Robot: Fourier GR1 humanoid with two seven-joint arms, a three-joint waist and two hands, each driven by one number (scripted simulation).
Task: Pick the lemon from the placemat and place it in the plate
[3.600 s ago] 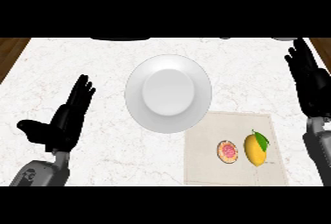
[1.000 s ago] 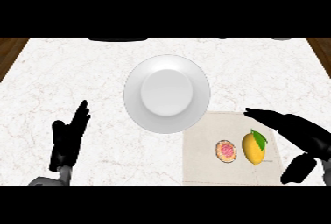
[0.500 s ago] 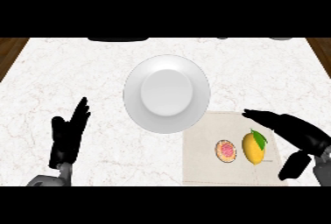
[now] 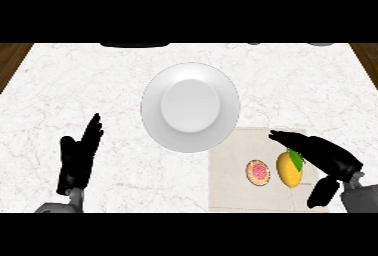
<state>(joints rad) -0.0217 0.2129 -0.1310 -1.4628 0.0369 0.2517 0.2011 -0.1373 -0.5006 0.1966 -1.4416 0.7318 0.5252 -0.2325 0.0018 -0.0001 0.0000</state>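
Right hand (image 4: pixel 325 159) spread wide beside lemon (image 4: pixel 290 170), nothing held; closing could roll lemon into donut (image 4: pixel 258 172) (just to its left), spoiling grasp.

There is a single view, taken from up at the robot's head and looking steeply down on the white marble counter top (image 4: pixel 88 90). The round white plate (image 4: pixel 190 107) sits near the middle of the view; beyond it the counter's far edge runs along the top, and dark wood shows at both upper corners. Nearer than the plate, the forearms enter from the lower edge.
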